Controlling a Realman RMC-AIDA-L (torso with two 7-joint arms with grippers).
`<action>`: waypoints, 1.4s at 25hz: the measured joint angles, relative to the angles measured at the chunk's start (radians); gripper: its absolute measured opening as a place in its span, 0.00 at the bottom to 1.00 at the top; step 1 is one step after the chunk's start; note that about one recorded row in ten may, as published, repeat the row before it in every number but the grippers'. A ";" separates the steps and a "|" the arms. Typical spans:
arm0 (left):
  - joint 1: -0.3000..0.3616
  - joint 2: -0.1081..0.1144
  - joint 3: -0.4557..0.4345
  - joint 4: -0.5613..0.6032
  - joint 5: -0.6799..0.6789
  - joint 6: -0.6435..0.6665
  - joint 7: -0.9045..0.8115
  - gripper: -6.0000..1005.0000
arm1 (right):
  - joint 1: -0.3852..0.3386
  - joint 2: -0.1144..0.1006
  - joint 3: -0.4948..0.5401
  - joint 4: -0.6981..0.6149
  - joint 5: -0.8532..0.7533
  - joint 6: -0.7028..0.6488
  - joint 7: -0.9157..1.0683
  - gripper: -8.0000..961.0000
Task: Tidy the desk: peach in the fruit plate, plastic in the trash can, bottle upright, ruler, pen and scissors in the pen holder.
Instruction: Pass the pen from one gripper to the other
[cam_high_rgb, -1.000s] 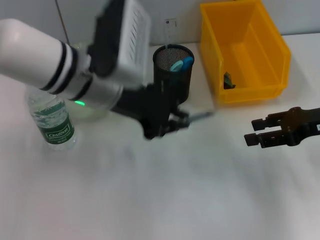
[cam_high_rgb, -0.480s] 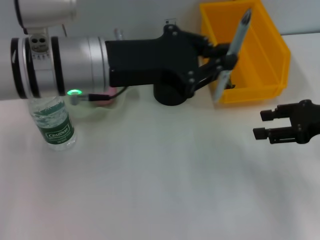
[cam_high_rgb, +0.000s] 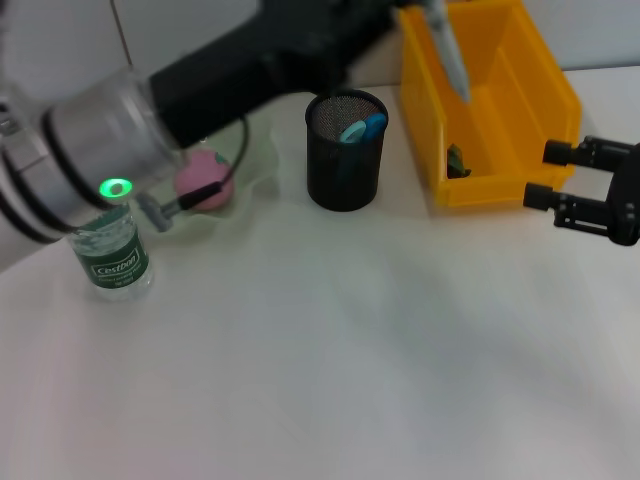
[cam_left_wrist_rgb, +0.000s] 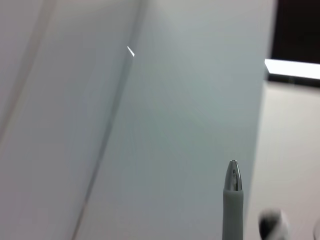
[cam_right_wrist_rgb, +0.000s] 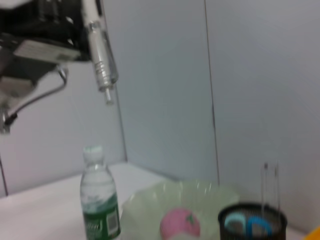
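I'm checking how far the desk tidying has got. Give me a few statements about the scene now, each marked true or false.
1. The bottle lies on its side. False: it stands upright with its cap on top.
2. The peach sits in the fruit plate. True.
3. The left gripper holds the pen high above the desk. True.
4. The pen holder is empty. False: blue scissor handles show inside it.
5. The right gripper carries the ruler. False: it is open and holds nothing, beside the yellow bin.
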 joint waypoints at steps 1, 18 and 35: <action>0.000 0.000 0.000 0.000 0.000 0.000 0.000 0.16 | 0.000 0.000 0.000 0.000 0.000 0.000 0.000 0.70; -0.008 -0.003 0.203 -0.326 -0.591 0.215 0.027 0.17 | 0.014 0.044 -0.009 0.415 0.377 -0.098 -0.645 0.70; -0.028 -0.003 0.295 -0.374 -0.767 0.144 -0.109 0.18 | 0.127 0.047 -0.049 0.540 0.376 -0.032 -0.908 0.70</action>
